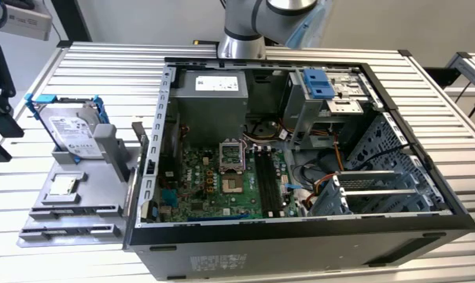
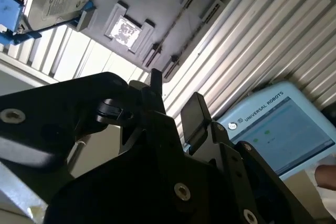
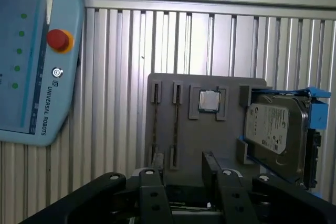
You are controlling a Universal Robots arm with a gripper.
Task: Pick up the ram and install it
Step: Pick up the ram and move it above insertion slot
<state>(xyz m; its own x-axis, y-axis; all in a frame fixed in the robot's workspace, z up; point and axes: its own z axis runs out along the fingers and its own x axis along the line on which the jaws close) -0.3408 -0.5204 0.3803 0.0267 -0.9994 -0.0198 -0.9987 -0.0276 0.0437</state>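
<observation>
Two ram sticks [image 3: 156, 124] [image 3: 176, 124] stand edge-on in the long slots of a grey holder tray [image 3: 210, 135]; in the second wrist view they are thin lines [image 2: 176, 27] across the same tray. My gripper [image 3: 181, 174] hangs above the tray's slot end, open, with nothing between its black fingers [image 2: 194, 109]. In the exterior view the tray [image 1: 65, 203] lies on the exterior view's left of the open computer case [image 1: 300, 236]. The motherboard's black memory slots [image 1: 269, 183] lie bare inside it.
A silver hard drive in a blue frame [image 3: 275, 129] and a small square chip [image 3: 209, 100] share the tray. A light blue teach pendant [image 3: 37, 51] lies on the slatted metal table [image 3: 121, 77] beyond the slots. The arm's base [image 1: 246, 26] stands behind the case.
</observation>
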